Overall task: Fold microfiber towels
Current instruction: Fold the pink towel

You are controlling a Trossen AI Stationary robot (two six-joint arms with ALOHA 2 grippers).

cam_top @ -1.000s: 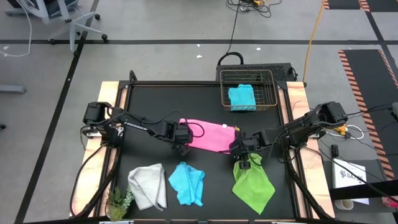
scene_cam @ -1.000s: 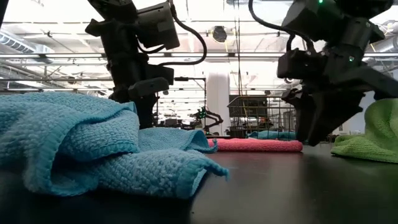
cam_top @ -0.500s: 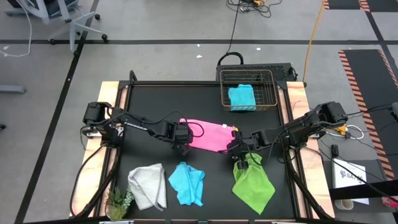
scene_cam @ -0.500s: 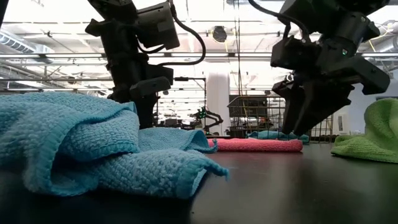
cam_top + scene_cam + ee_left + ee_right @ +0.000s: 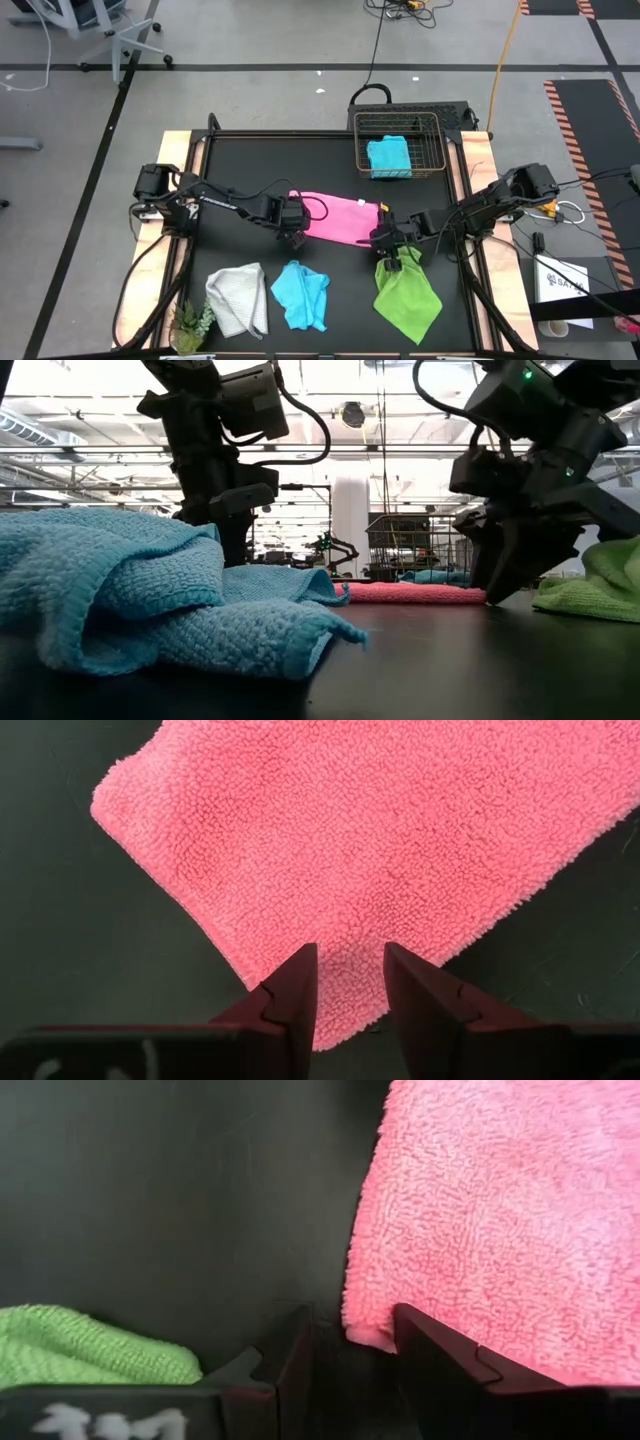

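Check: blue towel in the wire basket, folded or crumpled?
Folded: the blue towel lies as a neat flat rectangle inside the wire basket.

Left arm reaching in from the left edge, elbow bent, left gripper low at mid-table, fingers apart, nothing gripped; right arm stretched in from the right edge, right gripper low near centre, fingers apart, pointing down

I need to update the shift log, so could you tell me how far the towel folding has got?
Done: one folded blue towel lies in the wire basket. In hand: the pink towel, with the left gripper and right gripper open at its corners. Left: the white-grey towel, crumpled blue towel and green towel.
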